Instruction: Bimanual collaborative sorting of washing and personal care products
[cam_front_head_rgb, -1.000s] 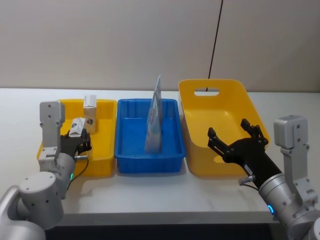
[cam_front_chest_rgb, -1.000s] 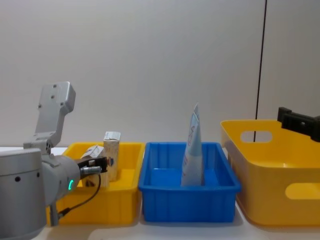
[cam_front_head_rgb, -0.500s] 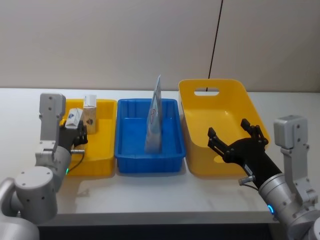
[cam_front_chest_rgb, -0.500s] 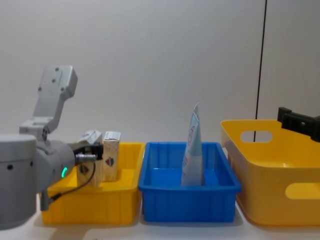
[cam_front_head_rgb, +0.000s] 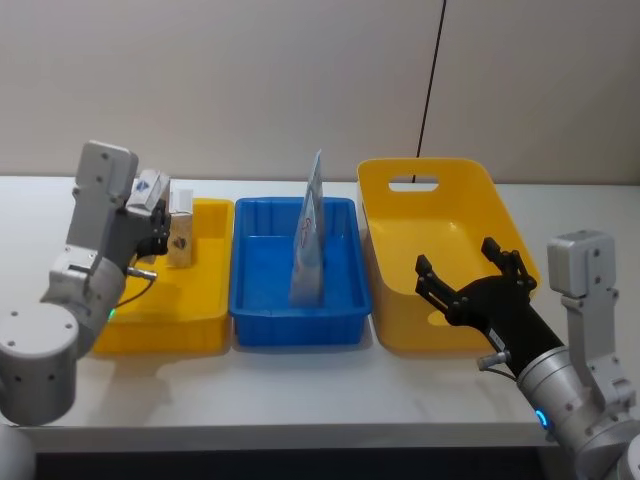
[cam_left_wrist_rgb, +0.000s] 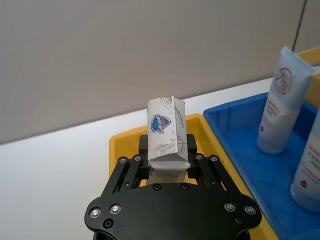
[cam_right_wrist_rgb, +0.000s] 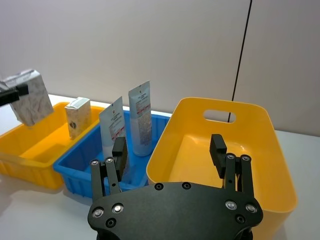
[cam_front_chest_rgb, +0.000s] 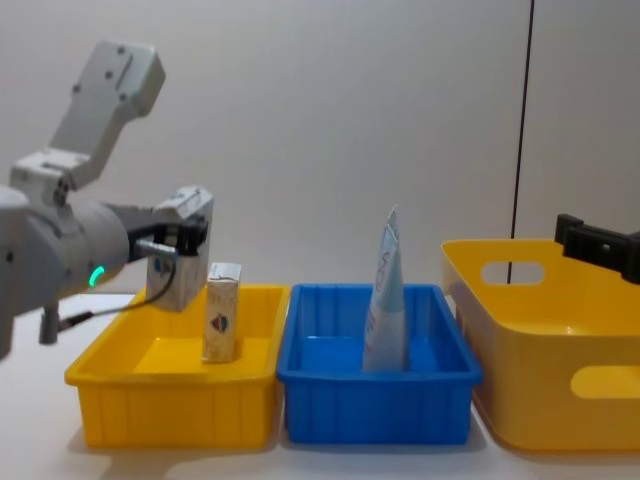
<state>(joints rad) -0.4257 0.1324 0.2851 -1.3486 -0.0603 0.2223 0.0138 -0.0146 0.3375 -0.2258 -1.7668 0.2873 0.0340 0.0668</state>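
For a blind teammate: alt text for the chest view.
The left gripper holds a cream carton above the small yellow bin, where another carton stands. A white-blue tube stands in the blue bin; the right gripper shows above the large yellow bin.

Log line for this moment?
left gripper: shut on small cream leaf-print carton, above small yellow bin | right gripper: open, by large yellow bin

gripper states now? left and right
Left gripper: shut on a cream carton, above the small yellow bin.
Right gripper: open, empty, by the large yellow bin.
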